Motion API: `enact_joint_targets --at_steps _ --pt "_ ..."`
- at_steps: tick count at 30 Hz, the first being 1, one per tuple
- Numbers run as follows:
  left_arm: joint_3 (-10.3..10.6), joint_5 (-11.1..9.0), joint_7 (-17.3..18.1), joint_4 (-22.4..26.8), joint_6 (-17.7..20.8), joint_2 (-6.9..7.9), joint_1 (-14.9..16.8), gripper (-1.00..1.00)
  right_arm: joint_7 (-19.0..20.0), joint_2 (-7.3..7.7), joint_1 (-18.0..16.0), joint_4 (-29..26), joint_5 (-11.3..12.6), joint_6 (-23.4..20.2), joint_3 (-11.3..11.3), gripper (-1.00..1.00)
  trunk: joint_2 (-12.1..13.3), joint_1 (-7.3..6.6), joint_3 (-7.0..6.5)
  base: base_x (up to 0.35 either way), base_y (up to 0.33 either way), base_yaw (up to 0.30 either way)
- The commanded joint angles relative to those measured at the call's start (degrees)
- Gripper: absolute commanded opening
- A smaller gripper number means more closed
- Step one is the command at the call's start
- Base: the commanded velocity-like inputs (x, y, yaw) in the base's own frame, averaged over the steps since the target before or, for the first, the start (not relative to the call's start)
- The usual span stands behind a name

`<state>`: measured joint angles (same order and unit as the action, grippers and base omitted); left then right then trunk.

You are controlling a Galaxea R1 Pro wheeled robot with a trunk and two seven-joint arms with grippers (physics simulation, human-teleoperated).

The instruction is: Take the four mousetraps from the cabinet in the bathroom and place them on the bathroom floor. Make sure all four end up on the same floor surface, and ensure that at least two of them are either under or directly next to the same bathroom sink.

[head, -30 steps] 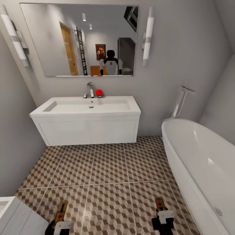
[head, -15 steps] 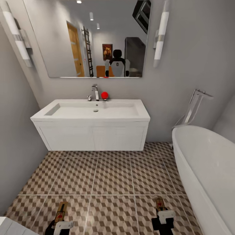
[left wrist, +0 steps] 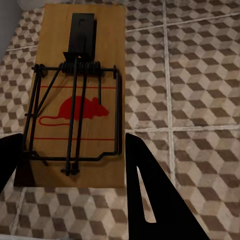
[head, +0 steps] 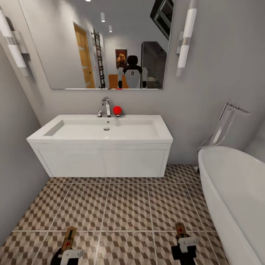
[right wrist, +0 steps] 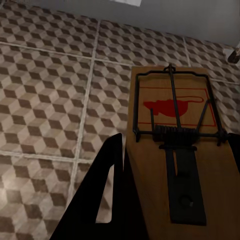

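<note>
Open tiled floor (head: 125, 206) lies ahead between the two grippers and the sink (head: 99, 147), with nothing standing on it. The sink is wall-hung; a dark gap runs beneath its cabinet front, open to the floor. Passage is bounded on the left by a grey wall (head: 14, 176) and on the right by the bathtub (head: 235, 198), whose rim overhangs the tiles. A floor-standing tap (head: 224, 125) stands between sink and tub.

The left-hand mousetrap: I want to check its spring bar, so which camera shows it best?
The left wrist view: the left mousetrap shows its coil, bar and red mouse print between the dark fingers. The head view gives only a small brown sliver above the left gripper.
</note>
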<state>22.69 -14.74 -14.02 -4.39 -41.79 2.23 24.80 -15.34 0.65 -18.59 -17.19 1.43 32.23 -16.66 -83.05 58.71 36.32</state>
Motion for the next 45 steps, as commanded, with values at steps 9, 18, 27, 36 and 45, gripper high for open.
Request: enact_joint_targets --at_steps 9,18,27,36,45 --pt "1.0 -0.2 0.0 -0.4 -1.1 0.27 -1.2 -1.00 -0.5 -1.00 1.3 0.9 0.4 0.8 0.2 -1.00 0.0 0.01 0.05 0.087 0.000 0.000" --pt "1.0 -0.2 0.0 -0.2 -0.8 0.00 -4.2 -1.00 -0.5 -3.29 4.2 0.9 0.3 0.8 0.1 -1.00 0.0 0.01 0.05 0.000 0.000 0.000" --pt "1.0 -0.3 0.0 -0.2 -0.8 0.07 -7.1 -1.00 -0.6 -3.51 6.3 0.9 0.3 0.9 0.2 -1.00 0.0 0.01 0.05 0.000 0.000 0.000" --pt "0.9 -0.3 -0.1 -0.2 -0.7 0.73 -7.2 -1.00 -0.5 -3.71 6.3 0.9 0.2 0.9 0.1 -1.00 0.0 0.01 0.05 0.000 0.000 0.000" --pt "0.8 -0.2 -0.1 -0.1 -0.8 0.37 -7.2 -1.00 -0.5 -3.67 6.3 0.9 0.2 0.9 0.1 -1.00 0.0 0.01 0.05 0.000 0.000 0.000"
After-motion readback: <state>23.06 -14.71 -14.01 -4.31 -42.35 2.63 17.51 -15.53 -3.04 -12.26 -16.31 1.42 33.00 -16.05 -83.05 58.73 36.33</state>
